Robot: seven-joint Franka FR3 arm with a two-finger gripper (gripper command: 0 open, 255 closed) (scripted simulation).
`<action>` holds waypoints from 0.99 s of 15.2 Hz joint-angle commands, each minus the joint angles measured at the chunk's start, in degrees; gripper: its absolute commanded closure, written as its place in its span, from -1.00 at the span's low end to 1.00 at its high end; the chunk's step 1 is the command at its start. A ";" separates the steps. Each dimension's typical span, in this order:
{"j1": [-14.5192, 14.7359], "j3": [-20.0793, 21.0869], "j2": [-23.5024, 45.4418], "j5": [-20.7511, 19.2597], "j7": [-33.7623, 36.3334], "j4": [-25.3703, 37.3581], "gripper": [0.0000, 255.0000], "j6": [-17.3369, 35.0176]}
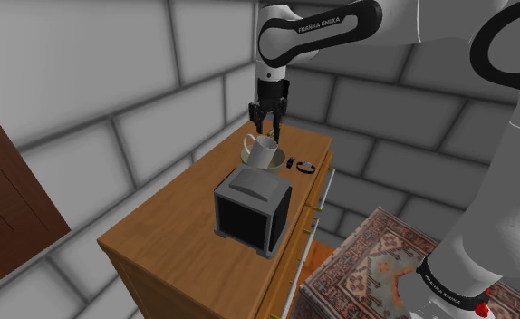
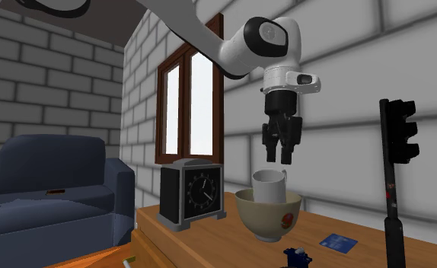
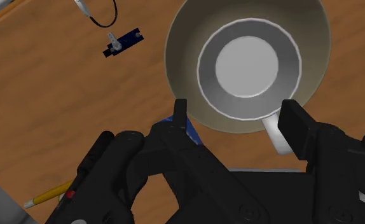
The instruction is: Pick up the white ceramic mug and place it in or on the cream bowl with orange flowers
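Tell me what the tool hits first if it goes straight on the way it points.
Probably the white mug, standing in the bowl directly below the open tool. By the wrist view, its rim on the handle side lies between the fingers, so that part likely comes first.

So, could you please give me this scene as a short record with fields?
mug: white, opening up, inside the bowl
bowl: cream, reddish mark on its side, on the wooden top
gripper: open, above the mug, not touching it
clock: black, beside the bowl
task state: mug appears placed in bowl
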 commanded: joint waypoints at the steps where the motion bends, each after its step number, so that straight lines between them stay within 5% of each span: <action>1: 0.00 0.00 0.00 0.00 0.00 0.00 -1.00 0.00; 4: 0.00 0.00 0.00 0.00 0.00 0.00 -1.00 0.00; 8: 0.02 0.01 -0.01 0.01 -0.01 7.29 -1.00 -7.29; 15: 0.02 0.01 -0.01 0.01 -0.01 7.29 -1.00 -7.29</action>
